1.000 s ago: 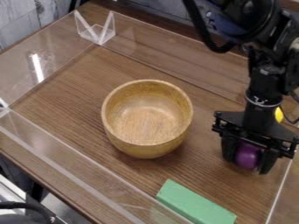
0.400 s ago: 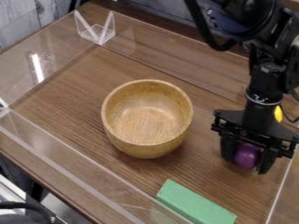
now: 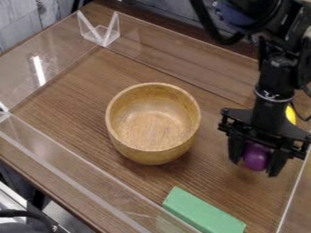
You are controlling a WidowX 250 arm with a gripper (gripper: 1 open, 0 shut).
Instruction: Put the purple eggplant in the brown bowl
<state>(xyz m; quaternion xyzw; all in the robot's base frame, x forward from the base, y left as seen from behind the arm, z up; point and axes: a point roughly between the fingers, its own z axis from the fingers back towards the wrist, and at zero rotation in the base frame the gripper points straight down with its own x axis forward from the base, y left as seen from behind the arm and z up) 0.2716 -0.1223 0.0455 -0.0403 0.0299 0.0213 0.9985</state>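
The brown bowl [image 3: 153,121] stands empty in the middle of the wooden table. Right of it, my black gripper [image 3: 255,157] hangs just above the table, shut on the purple eggplant [image 3: 254,158], of which only a purple patch shows between the fingers. A bit of yellow lemon [image 3: 290,116] peeks out behind the gripper's wrist.
A flat green block [image 3: 203,213] lies near the front edge. Clear acrylic walls [image 3: 49,155] ring the table, and a small clear stand [image 3: 100,28] sits at the back left. The arm [image 3: 249,23] reaches in from the top right.
The gripper with the eggplant has risen a little and shifted slightly left, toward the bowl. Bowl and green block have not moved.
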